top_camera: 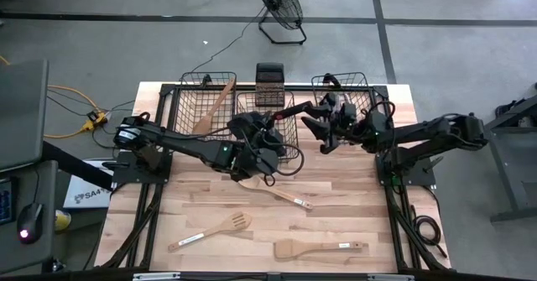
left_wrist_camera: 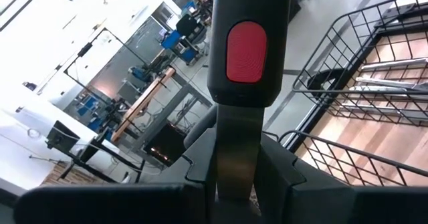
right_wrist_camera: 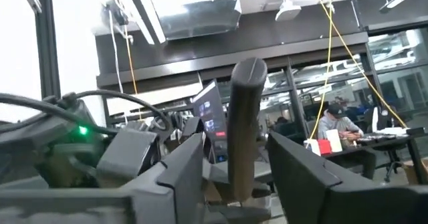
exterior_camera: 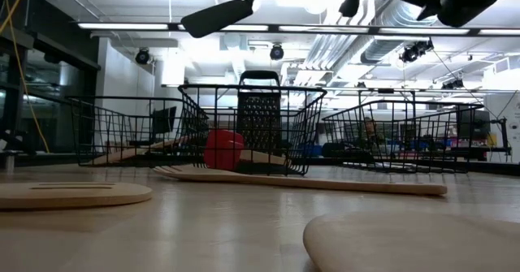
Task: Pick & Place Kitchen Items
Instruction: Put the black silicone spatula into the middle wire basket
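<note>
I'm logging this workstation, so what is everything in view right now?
Table: one, pale wood, centre.
Wire baskets: three, black, along the table's far edge.
Wooden utensils: three, pale, loose on the table's near half.
Wooden spatula: one, pale, in the left basket.
Box grater: one, dark, at the middle basket's far end.
Red item: one, inside the middle basket, kind unclear.
Fan: one, black, on the floor beyond the table.
Black utensil: one, red patch on it, held in the air.
Dark handle: one, at the right tool.
Left tool: shut on the black utensil, over the middle basket.
Right tool: raised between the middle and right baskets.
</note>
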Controlling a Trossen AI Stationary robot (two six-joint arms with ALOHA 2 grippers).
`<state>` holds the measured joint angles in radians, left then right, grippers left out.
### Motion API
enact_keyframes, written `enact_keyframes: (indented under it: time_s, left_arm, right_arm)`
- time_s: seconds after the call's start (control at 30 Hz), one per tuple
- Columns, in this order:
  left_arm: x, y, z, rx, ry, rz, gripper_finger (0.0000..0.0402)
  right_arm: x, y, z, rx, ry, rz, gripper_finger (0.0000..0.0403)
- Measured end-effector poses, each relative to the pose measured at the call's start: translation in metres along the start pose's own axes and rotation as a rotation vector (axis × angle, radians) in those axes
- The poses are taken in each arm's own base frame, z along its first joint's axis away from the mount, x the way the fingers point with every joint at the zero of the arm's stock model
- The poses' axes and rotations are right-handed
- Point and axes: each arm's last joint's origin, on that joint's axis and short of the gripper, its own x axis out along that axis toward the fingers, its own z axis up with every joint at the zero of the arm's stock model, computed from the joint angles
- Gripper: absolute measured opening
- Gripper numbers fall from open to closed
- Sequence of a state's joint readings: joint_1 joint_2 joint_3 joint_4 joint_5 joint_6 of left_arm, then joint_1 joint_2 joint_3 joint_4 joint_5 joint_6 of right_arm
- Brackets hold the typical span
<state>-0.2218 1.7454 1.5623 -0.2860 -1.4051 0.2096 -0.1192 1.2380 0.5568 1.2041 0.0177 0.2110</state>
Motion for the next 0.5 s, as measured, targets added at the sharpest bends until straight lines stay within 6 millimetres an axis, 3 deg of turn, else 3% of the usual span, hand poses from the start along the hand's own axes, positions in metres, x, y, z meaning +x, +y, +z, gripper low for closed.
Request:
enact_keyframes:
  time_s: [0.23, 0.5]
  left_arm:
    - [0.0, 0.0, 0.0, 0.001, 0.0, -0.003, 0.0064]
    - [0.0, 0.0, 0.0, 0.003, -0.001, -0.003, 0.0064]
  right_arm:
    - [0.008, -0.002, 0.008, 0.0, -0.035, 0.0, 0.022]
    - [0.02, -0.002, 0.017, -0.02, -0.042, 0.029, 0.0205]
